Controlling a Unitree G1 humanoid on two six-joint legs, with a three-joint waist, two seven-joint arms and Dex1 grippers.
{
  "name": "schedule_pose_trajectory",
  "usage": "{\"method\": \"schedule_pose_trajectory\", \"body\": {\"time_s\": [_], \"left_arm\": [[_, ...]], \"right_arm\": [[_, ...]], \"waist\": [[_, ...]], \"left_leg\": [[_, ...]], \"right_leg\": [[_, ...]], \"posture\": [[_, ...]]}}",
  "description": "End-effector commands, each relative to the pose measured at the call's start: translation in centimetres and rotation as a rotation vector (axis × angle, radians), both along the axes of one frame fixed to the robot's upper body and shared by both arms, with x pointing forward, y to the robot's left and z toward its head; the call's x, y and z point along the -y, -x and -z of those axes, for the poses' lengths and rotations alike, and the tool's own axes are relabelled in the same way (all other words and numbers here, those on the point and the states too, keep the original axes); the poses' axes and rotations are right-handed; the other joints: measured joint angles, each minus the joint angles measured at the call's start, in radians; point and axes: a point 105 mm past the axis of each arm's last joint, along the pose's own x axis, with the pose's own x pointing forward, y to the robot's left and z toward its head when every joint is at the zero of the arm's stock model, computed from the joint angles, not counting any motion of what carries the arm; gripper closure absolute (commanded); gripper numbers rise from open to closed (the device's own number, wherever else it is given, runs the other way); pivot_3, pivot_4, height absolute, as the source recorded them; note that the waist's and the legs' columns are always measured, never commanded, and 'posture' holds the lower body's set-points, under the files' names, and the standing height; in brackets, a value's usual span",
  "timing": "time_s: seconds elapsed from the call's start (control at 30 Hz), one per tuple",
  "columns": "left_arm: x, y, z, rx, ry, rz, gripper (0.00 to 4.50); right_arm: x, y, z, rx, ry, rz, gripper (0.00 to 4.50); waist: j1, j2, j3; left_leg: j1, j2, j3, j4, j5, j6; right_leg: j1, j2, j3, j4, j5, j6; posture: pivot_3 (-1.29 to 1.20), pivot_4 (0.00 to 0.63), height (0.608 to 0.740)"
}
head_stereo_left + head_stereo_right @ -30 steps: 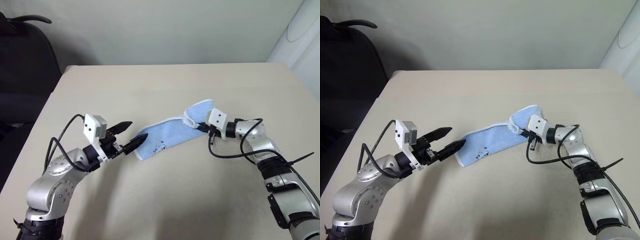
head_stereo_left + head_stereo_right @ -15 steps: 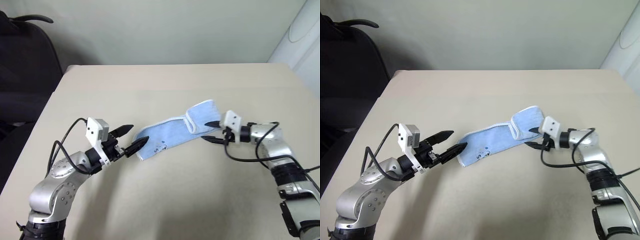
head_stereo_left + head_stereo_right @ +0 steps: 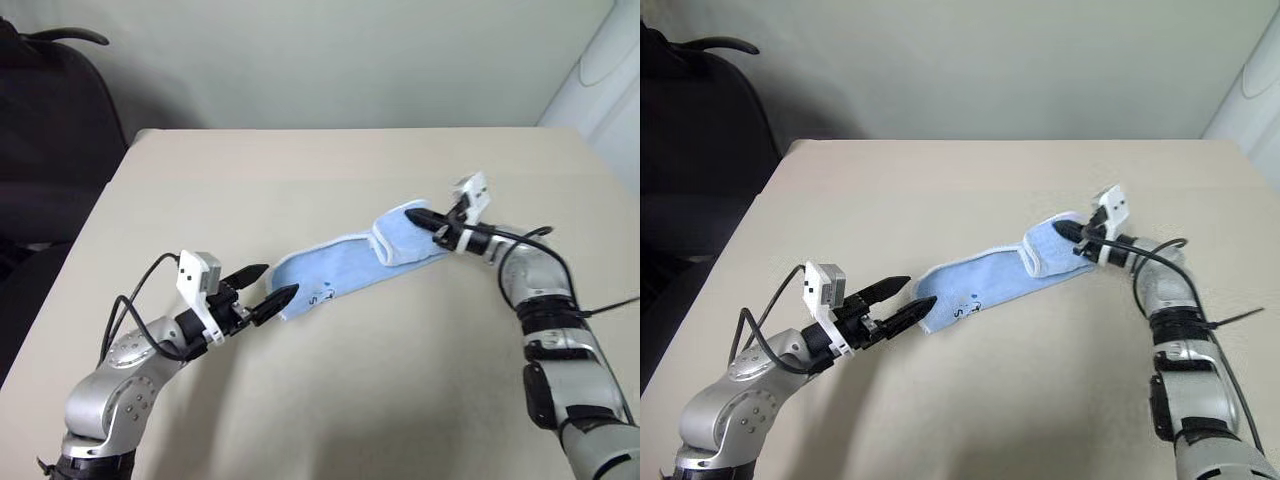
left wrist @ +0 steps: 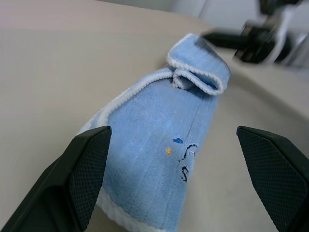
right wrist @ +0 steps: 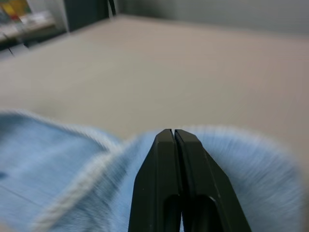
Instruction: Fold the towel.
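Light-blue towel [image 3: 345,264], white-edged and folded into a long band mid-table [image 3: 300,170], with spread, empty left gripper [image 3: 266,287] lower left and right gripper [image 3: 420,217] pressed together, empty, at its upper-right end.

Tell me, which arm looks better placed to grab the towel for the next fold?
Probably the left. The left tool stands open with its fingers on either side of the towel's near end. The right tool is shut, resting at the far, already turned-over end, apparently gripping nothing.

Right claw [image 3: 418,216] released towel [image 3: 345,264], opened, swung to far side of folded end, closed empty.
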Motion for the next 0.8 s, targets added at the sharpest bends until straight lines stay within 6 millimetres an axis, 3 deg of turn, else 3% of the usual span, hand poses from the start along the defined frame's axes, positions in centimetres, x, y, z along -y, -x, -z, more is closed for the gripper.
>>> {"method": "schedule_pose_trajectory", "body": {"time_s": [0.03,0.13,0.33,0.5,0.8], "left_arm": [[0.4,0.5,-0.8,0.008,0.037,-0.023,0.00],[0.5,0.9,-0.4,-0.029,0.042,-0.072,0.00],[1.8,2.6,-0.1,-0.124,0.091,-0.108,0.00],[2.7,3.0,0.2,-0.243,0.182,-0.143,0.00],[3.8,1.0,1.1,-0.627,0.531,-0.338,0.00]], "right_arm": [[0.9,-0.5,2.9,-0.026,0.099,0.060,4.48],[0.9,-0.6,2.8,-0.004,0.067,0.065,4.48],[0.3,-1.0,-2.9,0.195,-0.075,0.015,4.48],[0.6,-0.6,-6.2,0.299,-0.107,-0.002,4.48],[0.8,-0.5,-6.0,0.316,-0.094,0.028,4.48]], "waist": [[0.003,0.000,0.000],[0.002,-0.002,-0.002],[0.007,-0.002,-0.002],[0.007,-0.002,-0.002],[0.010,-0.002,-0.001]], "left_leg": [[0.000,0.000,-0.001,0.000,0.000,0.000],[0.001,0.000,-0.004,-0.001,0.001,-0.002],[0.001,0.000,-0.006,-0.001,0.002,-0.003],[0.001,0.000,-0.006,-0.004,0.002,-0.006],[0.002,0.001,-0.006,-0.004,0.003,-0.007]], "right_leg": [[0.000,0.000,-0.002,-0.001,0.000,0.000],[0.003,0.000,-0.005,-0.003,0.001,-0.002],[0.005,0.000,-0.008,-0.003,0.002,-0.005],[0.004,0.002,-0.009,-0.003,0.001,-0.007],[0.005,0.002,-0.010,-0.002,0.001,-0.007]], "posture": [[0.00,0.150,0.740],[0.00,0.150,0.740],[0.00,0.150,0.740],[0.00,0.150,0.740],[0.00,0.150,0.740]]}}
